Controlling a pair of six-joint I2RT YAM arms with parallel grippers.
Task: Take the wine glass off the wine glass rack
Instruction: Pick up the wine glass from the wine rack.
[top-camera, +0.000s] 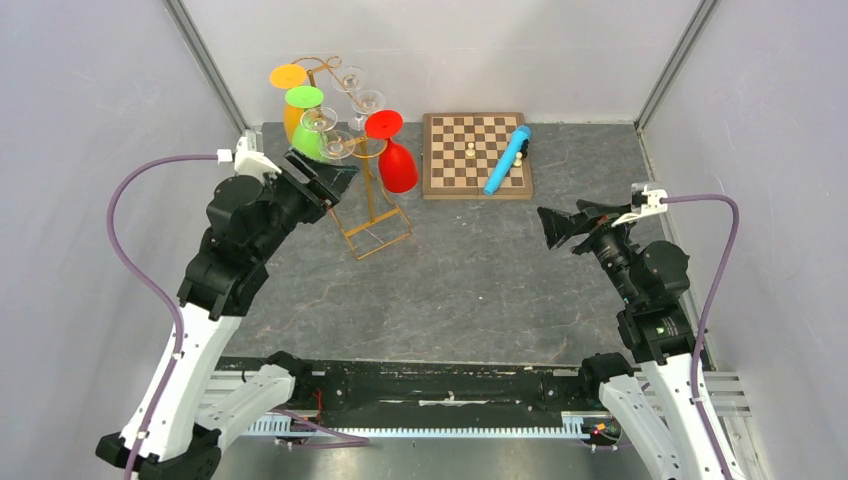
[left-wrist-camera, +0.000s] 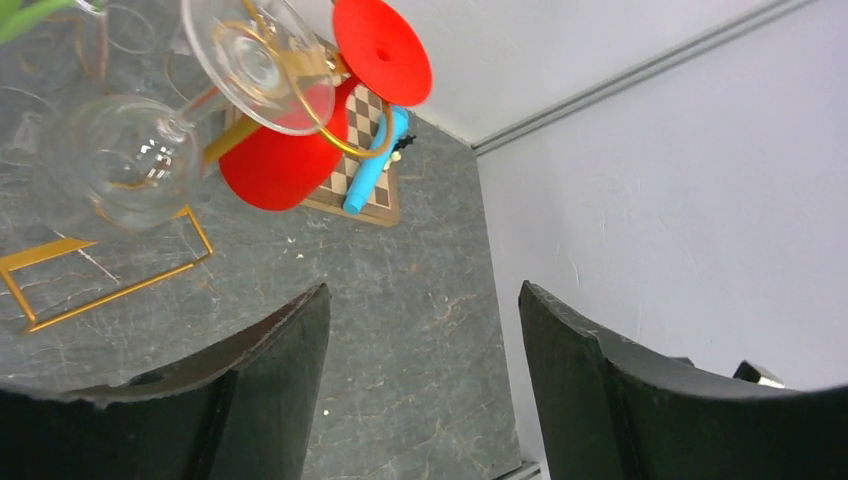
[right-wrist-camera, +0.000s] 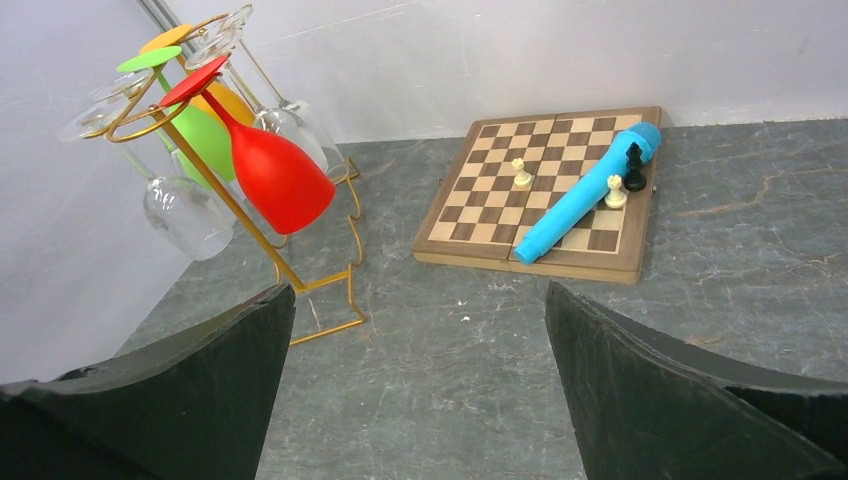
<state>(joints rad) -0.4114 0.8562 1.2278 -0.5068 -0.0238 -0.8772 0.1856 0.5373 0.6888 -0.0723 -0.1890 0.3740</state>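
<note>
**Mia:** While the arms hang over the worktop (top-camera: 470, 285), where are the glasses?

**Sam:** On the wine glass rack (right-wrist-camera: 284, 270), at the back left. They hang upside down from its gold hooks. I see a clear wine glass (left-wrist-camera: 130, 170), a red wine glass (top-camera: 397, 168) and a green wine glass (top-camera: 305, 138).

**Mia:** And the left end effector (top-camera: 345, 178)?

**Sam:** It is just beside the rack, near the clear wine glass. Its jaws are spread wide, with nothing in them.

**Mia:** And the right end effector (top-camera: 548, 225)?

**Sam:** Spread wide too, holding nothing. It is well apart from the rack, near the chessboard (top-camera: 450, 175).
</note>
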